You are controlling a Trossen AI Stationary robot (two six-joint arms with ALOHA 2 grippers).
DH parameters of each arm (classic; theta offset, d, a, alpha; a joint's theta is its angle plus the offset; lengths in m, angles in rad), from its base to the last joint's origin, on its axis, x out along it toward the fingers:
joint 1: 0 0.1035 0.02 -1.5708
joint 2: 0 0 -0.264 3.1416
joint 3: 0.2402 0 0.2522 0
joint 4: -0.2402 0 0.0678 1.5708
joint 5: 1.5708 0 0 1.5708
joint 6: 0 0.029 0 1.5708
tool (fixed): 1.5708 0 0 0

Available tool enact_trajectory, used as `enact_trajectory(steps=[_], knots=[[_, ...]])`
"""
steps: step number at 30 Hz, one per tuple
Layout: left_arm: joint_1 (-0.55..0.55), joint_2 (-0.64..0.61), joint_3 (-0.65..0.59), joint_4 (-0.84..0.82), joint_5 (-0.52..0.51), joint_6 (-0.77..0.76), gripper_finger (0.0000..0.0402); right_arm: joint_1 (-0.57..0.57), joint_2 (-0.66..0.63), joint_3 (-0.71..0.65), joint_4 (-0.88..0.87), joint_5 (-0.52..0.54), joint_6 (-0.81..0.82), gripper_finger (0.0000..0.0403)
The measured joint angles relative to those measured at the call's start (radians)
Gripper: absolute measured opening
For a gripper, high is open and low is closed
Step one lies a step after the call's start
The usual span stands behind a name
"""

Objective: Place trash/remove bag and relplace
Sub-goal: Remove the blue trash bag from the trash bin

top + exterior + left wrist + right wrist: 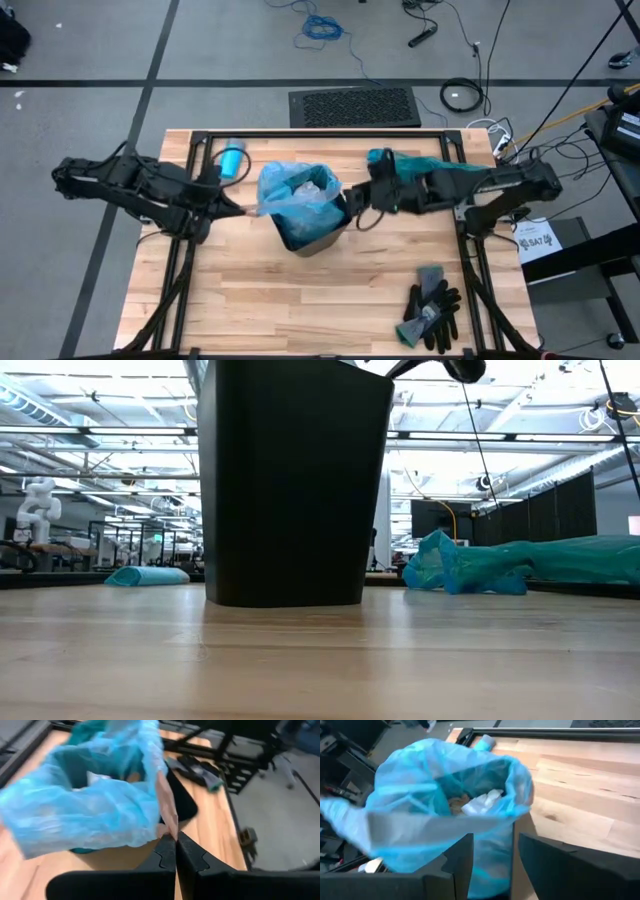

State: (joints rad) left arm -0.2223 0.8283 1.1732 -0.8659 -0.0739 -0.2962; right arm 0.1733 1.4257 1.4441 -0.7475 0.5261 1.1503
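Evidently, left gripper pinches the crinkly pale-blue liner at nine o'clock, holding it by the edge; right gripper, spread, straddles the black bin's rim at three.

Both arms are dark, matte black, built of angular links. The left gripper has two flat black fingers with notched, interlocking-looking inner edges; the right gripper has broad, blunt black fingers.

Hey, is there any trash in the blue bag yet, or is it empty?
Not empty. The right wrist view looks into the open bag and shows the trash: white and brown scraps. How full it is, cannot tell.
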Motion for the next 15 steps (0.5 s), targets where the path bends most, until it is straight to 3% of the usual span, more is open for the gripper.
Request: enact_trajectory(steps=[3, 8, 15], knots=[[0.002, 0.003, -0.001, -0.008, 0.041, 0.035, 0.0000, -0.072, -0.011, 0.000, 0.002, -0.092, -0.033, 0.0136], [0.051, -0.006, -0.045, -0.005, 0.045, 0.041, 0.0000, -0.212, -0.003, 0.000, 0.003, -0.333, -0.099, 0.0126], [0.135, -0.038, -0.168, 0.076, 0.136, 0.010, 0.0000, -0.401, 0.006, 0.000, 0.019, -0.579, -0.243, 0.0125]])
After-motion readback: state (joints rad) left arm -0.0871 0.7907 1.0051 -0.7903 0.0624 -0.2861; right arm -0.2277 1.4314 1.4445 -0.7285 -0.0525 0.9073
